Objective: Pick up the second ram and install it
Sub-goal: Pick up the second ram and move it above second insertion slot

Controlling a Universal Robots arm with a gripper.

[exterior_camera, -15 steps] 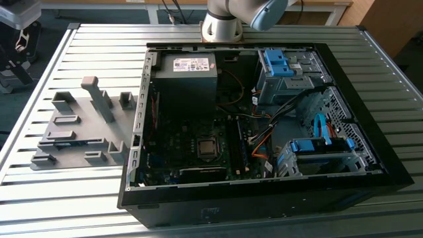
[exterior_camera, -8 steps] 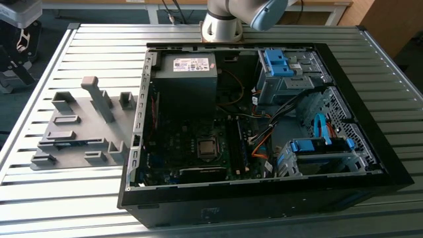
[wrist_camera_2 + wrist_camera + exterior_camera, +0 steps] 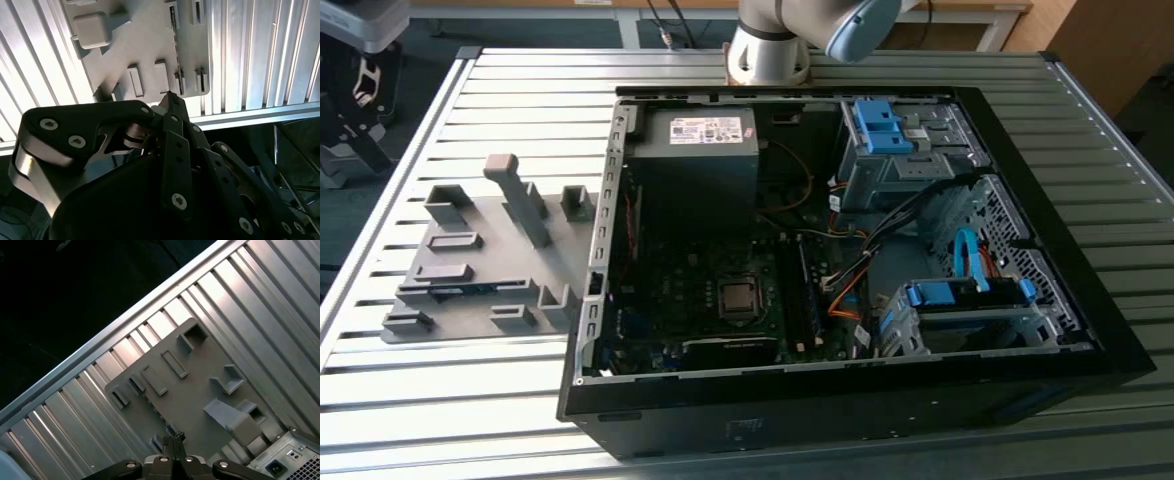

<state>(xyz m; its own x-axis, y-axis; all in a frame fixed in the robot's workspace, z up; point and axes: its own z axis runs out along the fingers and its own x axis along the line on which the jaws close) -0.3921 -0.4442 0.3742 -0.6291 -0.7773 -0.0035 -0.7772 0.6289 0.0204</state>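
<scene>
The second ram (image 3: 467,291) is a thin blue-green strip standing on edge in the long slot at the front of the grey holder plate (image 3: 487,255), on the exterior view's left. In the second wrist view the ram (image 3: 175,45) shows edge-on as a thin dark line in that slot. In both wrist views my gripper (image 3: 173,439) hangs well above the holder plate (image 3: 200,390), its tips over the plate's ram-side edge. The fingertips (image 3: 170,98) are pressed together, shut, with nothing between them.
An open black computer case (image 3: 854,390) lies on the ribbed metal table (image 3: 440,400), to the right of the holder plate in the exterior view. Inside are the motherboard (image 3: 740,300), a power supply (image 3: 700,140), cables and blue drive cages (image 3: 967,295). A tall grey post (image 3: 520,200) rises from the plate.
</scene>
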